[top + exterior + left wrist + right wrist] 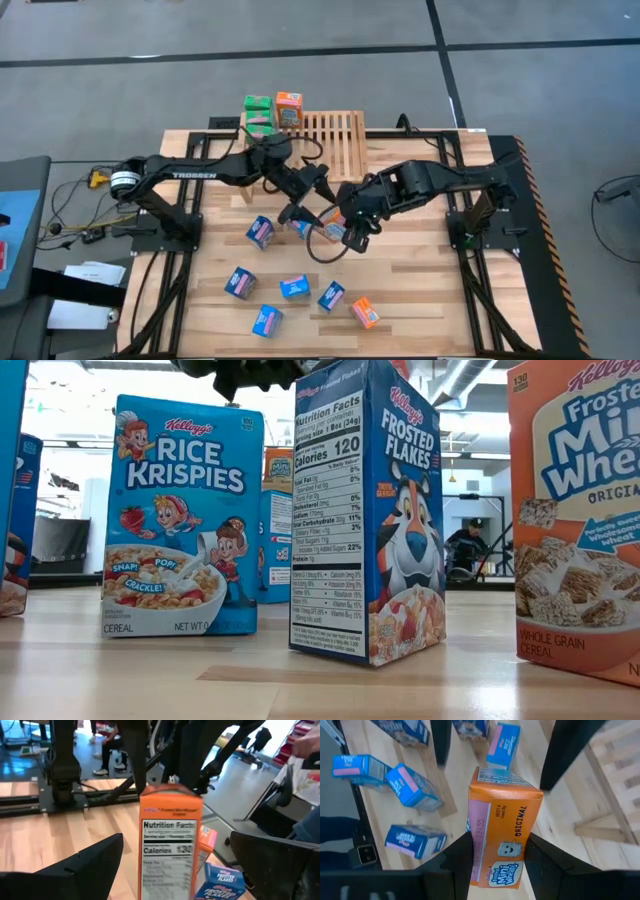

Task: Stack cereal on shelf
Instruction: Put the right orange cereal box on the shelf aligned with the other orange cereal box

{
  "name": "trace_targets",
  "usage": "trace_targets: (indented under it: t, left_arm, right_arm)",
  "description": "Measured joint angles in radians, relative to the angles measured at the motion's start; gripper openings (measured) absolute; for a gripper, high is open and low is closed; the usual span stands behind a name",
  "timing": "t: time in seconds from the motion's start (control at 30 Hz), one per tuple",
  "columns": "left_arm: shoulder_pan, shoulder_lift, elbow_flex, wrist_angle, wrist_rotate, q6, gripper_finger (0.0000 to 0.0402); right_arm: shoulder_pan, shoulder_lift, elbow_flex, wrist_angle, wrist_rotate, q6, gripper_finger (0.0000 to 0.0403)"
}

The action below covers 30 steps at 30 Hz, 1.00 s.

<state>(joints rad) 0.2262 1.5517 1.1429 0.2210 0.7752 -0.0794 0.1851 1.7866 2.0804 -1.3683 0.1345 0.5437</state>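
A small orange cereal box (331, 226) is near the table's middle, between both grippers. My right gripper (499, 840) is shut on it, and it also shows in the high view (347, 233). My left gripper (175, 840) is open, one finger on each side of the same box (169, 845) without touching it; it also shows in the high view (310, 202). The light-wood shelf (337, 140) stands at the far edge. A green box (258, 113) and an orange box (289, 108) stand upright at its left end. My right gripper pinches the orange box's two opposite broad faces (479, 840) between its two fingers, at the box's upper end (170, 800). The fingers come from above, slanting from the table's right. The box is upright. It is lifted.
Several blue boxes (260, 232) (293, 288) (266, 320) and one more orange box (365, 313) lie scattered over the near half of the table. The low view shows three of them up close: Rice Krispies (180, 520), Frosted Flakes (370, 520), Mini-Wheats (580, 510). People show in the room behind.
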Motion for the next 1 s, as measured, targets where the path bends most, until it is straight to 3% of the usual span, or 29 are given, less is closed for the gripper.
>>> trace_targets:
  t: [0.27, 0.7, 1.0]
  left_arm:
    - [-0.017, 0.021, 0.008, 0.011, 0.014, -0.01, 0.0348]
    - [-0.016, 0.02, 0.008, -0.027, -0.004, -0.013, 0.0211]
    - [-0.015, 0.021, 0.008, -0.042, -0.003, -0.011, 0.0178]
  right_arm:
    - [-0.037, 0.0, 0.0, 0.044, 0.003, -0.04, 0.018]
    - [-0.036, 0.0, 0.0, 0.088, -0.002, -0.074, 0.018]
    - [-0.037, 0.0, 0.0, 0.091, -0.006, -0.08, 0.0182]
